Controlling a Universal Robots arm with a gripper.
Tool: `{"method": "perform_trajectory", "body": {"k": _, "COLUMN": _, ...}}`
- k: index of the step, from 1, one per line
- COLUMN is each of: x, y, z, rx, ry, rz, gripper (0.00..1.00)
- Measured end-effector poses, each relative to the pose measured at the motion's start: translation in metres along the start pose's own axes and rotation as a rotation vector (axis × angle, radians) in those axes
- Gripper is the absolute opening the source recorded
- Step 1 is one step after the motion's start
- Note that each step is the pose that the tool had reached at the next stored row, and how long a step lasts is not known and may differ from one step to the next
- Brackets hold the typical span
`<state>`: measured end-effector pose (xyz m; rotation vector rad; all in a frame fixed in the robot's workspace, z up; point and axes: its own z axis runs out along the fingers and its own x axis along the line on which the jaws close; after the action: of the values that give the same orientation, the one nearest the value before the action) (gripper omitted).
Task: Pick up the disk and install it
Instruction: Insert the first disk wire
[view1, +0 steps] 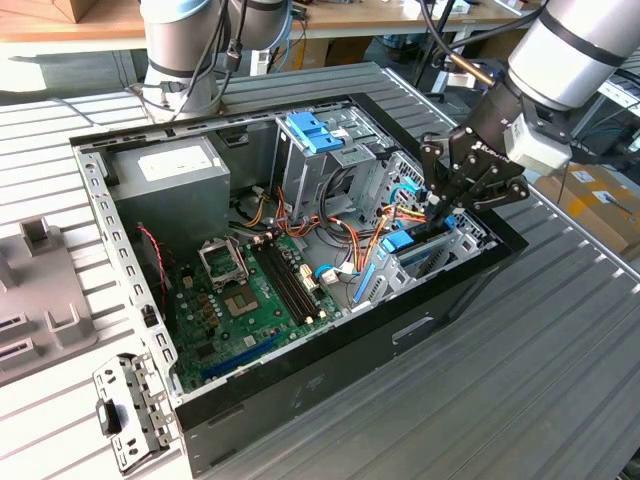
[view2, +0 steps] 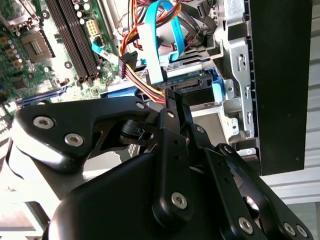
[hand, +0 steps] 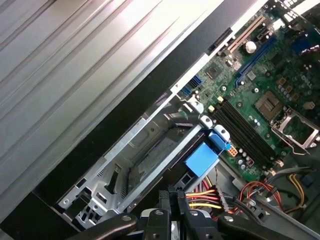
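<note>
The disk (view1: 402, 243), dark with bright blue rails and end tab, lies in the metal drive cage of the open computer case (view1: 330, 380), at the exterior view's right. My gripper (view1: 440, 214) reaches down into that corner of the case. In the second wrist view the disk (view2: 197, 86) sits just beyond the gripper (view2: 173, 96), whose fingertips are pressed together against its near end, beside a bundle of coloured wires. In the first wrist view the gripper (hand: 170, 195) is shut, with the disk's blue tab (hand: 201, 159) just ahead of it.
A green motherboard (view1: 250, 300) fills the case floor. A grey power supply box (view1: 165, 170) and a pale blue bracket (view1: 313, 130) stand at the back. Another arm's base (view1: 180, 50) rises behind the case. Grey fixtures (view1: 40, 290) and a metal plate (view1: 125, 410) lie to the exterior view's left.
</note>
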<state>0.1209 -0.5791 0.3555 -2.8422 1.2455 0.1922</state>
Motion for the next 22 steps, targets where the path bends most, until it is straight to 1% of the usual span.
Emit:
{"method": "perform_trajectory", "body": {"k": 4, "x": 0.0001, "y": 0.0000, "z": 0.0007, "rx": 0.0077, "ry": -0.0012, "rz": 0.061, "gripper": 0.17}}
{"method": "perform_trajectory", "body": {"k": 10, "x": 0.0002, "y": 0.0000, "z": 0.0015, "rx": 0.0148, "ry": -0.0019, "rz": 0.119, "gripper": 0.17}}
{"method": "perform_trajectory", "body": {"k": 13, "x": 0.0003, "y": -0.0001, "z": 0.0020, "rx": 0.0186, "ry": -0.0020, "rz": 0.153, "gripper": 0.17}}
{"method": "perform_trajectory", "body": {"k": 14, "x": 0.0003, "y": 0.0000, "z": 0.0023, "rx": 0.0206, "ry": -0.0022, "rz": 0.171, "gripper": 0.17}}
{"method": "perform_trajectory", "body": {"k": 22, "x": 0.0005, "y": -0.0001, "z": 0.0036, "rx": 0.0293, "ry": -0.0035, "rz": 0.240, "gripper": 0.17}}
